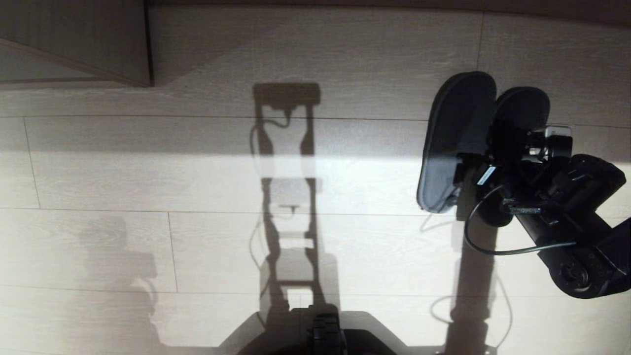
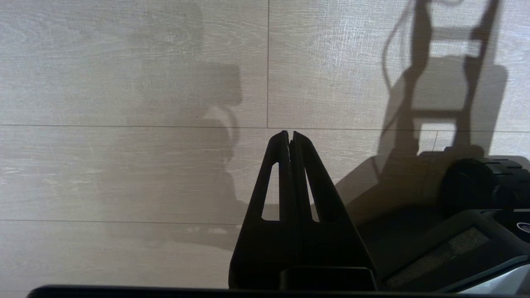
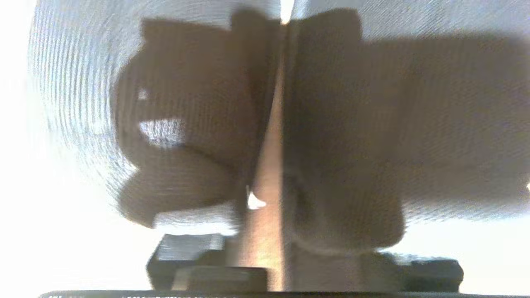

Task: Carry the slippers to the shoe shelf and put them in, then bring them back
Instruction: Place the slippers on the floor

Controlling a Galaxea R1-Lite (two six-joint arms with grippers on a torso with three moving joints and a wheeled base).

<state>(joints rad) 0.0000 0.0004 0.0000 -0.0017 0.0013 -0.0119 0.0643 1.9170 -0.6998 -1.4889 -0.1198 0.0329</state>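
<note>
The two dark slippers (image 1: 453,138) are side by side over the pale floor at the right of the head view, toe ends pointing away. My right gripper (image 1: 480,167) sits at their near ends. In the right wrist view the slippers (image 3: 352,124) fill the picture, with a narrow lit gap between the two. The jaws stand apart on either side of them, so the gripper is open around the pair. My left gripper (image 2: 289,134) is shut and empty, parked low over the floor beside the base. The shoe shelf is out of view.
A corner of beige wood-grain furniture (image 1: 98,44) juts in at the far left. Pale plank floor (image 1: 197,172) stretches across the middle, crossed by my own shadow. My dark base (image 1: 325,335) is at the near edge, and a black cable (image 1: 493,249) loops under the right arm.
</note>
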